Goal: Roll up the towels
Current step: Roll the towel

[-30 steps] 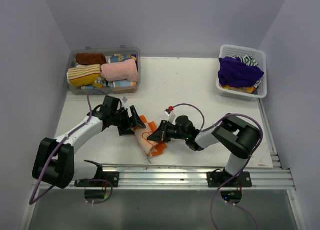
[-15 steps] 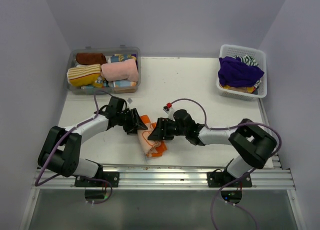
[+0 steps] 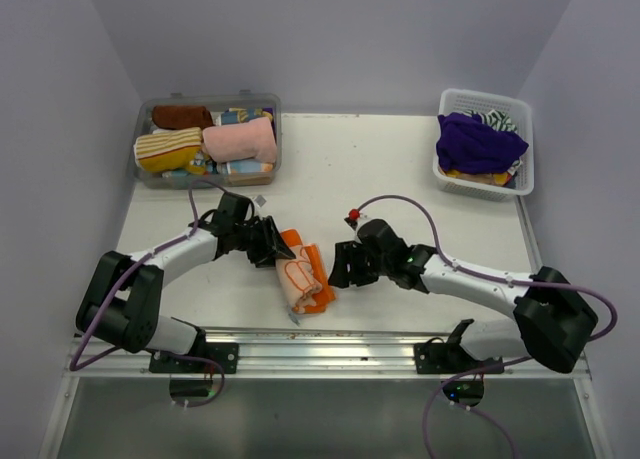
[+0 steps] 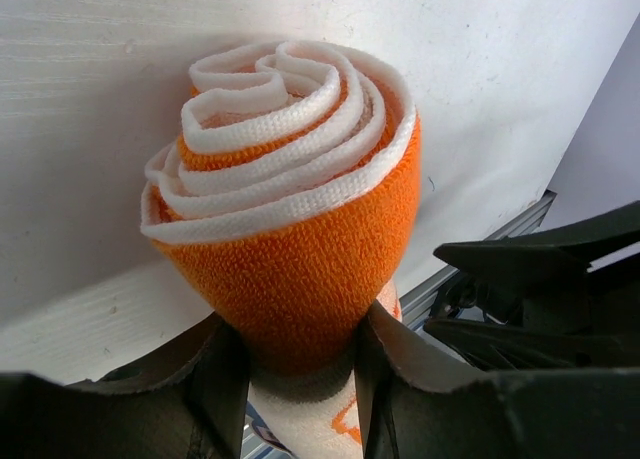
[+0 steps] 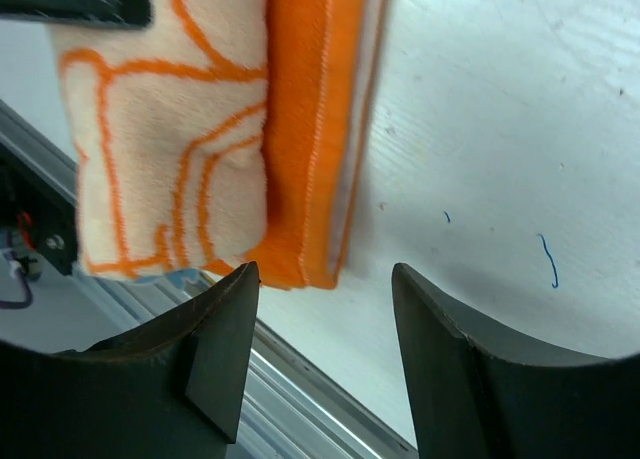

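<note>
An orange-and-cream towel [image 3: 305,275] lies rolled up on the table near the front edge. The left wrist view faces its spiral end [image 4: 285,149]. My left gripper [image 3: 274,244] [image 4: 295,354] is shut on that end, with a finger pressed against each side of the roll. My right gripper [image 3: 338,266] [image 5: 325,279] stands open just right of the roll and does not touch it. The right wrist view has the roll's other end [image 5: 210,129] lying beyond the fingertips. Other towels show at the back: a pink one [image 3: 240,139], a striped yellow one [image 3: 165,149] and a purple one [image 3: 478,142].
A clear bin [image 3: 278,147] at the back left holds the rolled pink, striped yellow and brown towels. A white basket [image 3: 485,96] at the back right holds the purple towel and others. A metal rail [image 3: 400,349] runs along the front edge, close to the roll.
My right gripper has let go of the roll, opened and drawn back to the right. My left gripper has closed on the roll's far end. The roll lies no tighter.
</note>
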Tool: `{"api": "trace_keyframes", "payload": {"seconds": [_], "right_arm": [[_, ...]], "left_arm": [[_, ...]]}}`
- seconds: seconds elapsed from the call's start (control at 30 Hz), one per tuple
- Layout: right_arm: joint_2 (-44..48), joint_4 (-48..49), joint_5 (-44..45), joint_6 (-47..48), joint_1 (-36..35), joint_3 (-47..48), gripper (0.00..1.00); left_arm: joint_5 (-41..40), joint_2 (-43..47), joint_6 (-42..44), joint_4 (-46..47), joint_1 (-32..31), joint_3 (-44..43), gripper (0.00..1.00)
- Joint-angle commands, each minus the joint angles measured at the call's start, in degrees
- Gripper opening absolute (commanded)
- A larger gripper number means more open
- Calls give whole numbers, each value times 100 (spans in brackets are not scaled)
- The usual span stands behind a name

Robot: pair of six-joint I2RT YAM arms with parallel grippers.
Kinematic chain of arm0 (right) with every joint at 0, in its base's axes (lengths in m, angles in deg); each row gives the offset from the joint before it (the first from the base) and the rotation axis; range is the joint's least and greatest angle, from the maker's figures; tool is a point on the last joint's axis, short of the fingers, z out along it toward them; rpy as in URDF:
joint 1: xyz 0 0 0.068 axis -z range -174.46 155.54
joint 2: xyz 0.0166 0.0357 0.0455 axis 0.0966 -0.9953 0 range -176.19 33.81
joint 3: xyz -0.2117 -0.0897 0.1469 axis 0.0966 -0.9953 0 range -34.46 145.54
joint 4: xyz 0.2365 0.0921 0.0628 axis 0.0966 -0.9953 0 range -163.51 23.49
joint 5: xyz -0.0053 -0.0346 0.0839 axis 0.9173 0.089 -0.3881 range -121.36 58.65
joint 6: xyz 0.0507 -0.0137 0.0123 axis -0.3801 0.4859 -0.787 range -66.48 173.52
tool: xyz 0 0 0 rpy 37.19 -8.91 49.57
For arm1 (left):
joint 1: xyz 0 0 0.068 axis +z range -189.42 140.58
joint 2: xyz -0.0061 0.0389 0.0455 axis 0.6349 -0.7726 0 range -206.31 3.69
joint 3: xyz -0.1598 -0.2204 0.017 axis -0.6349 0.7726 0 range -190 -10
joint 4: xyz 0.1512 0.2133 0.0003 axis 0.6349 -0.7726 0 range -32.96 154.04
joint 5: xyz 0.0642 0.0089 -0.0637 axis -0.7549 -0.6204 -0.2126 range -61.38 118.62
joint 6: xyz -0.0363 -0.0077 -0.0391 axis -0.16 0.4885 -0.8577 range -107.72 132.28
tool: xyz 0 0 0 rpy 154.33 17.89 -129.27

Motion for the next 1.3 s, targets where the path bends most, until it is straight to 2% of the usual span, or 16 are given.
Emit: {"api": "trace_keyframes", "payload": {"seconds": [0.0, 0.1, 0.3, 0.47, 0.53, 0.57, 0.63, 0.67, 0.73, 1.0, 1.27], "right_arm": [[-255, -223, -62, 188, -94, -56, 60], [-553, -179, -168, 276, -270, 93, 63], [-1177, 164, -151, 232, -691, 295, 63], [-1512, 409, 16, 118, -851, 384, 54], [-1539, 471, 130, 56, -851, 340, 47], [-1547, 463, 183, 21, -859, 331, 37], [-1565, 393, 359, 30, -851, 357, 26], [-1565, 279, 420, 38, -851, 375, 11], [-1548, 147, 640, 108, -824, 427, 0], [-1380, -108, 939, 802, -473, 533, 0], [-1539, -21, 1159, 1365, -429, 638, 0]], "left_arm": [[-11, -38, 22, 81, -40, 20, 34], [-37, -29, 22, 55, -40, 3, 34], [-72, -3, 31, -7, -40, -68, 34], [-73, -11, 49, -68, -40, -111, 32], [-73, -2, 66, -86, -40, -111, 31], [-81, -2, 75, -94, -40, -112, 31], [-73, -2, 101, -112, -40, -103, 28], [-55, 6, 110, -121, -32, -111, 27], [6, 15, 128, -156, -32, -111, 26], [419, 156, 408, -279, -32, -77, 23], [745, -212, 540, -129, -32, -68, 22]]}}
